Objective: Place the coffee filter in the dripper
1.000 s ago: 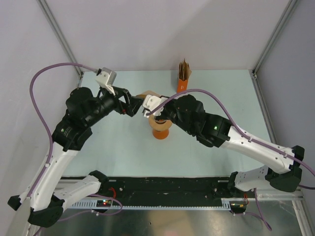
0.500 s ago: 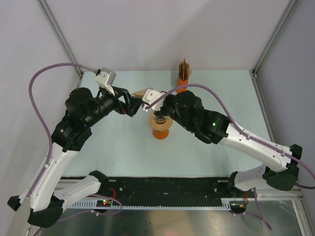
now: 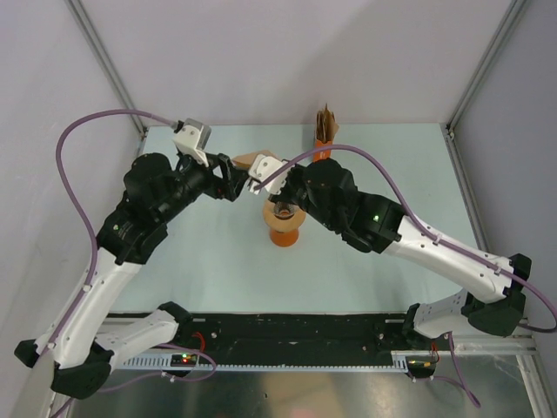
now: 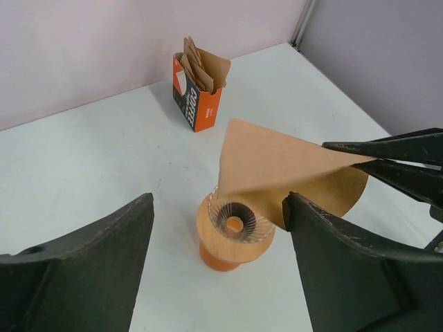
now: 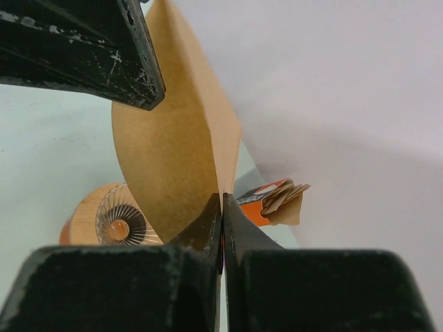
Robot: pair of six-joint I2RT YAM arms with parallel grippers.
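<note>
Soft, even light is falling from overhead, keeping the pale worktop [image 3: 392, 174] bright with no glare, and only faint, soft-edged shadows are lying on it. In both wrist views the near black fingers [image 4: 76, 270] are blurring out of focus toward six o'clock, while the background is reading sharp.

Desk [image 3: 218, 261]: pale, flat surface.
Orange box [image 4: 195, 104]: upright near far edge, brown papers inside.
Orange beaker [image 4: 220, 257]: upright, mid-desk.

The top camera looks steeply down over the whole table [image 3: 209, 261]. Both wrist cameras sit close and low, sharing the dripper [image 4: 234, 223] and, seemingly, the orange box [image 4: 196, 104].
</note>
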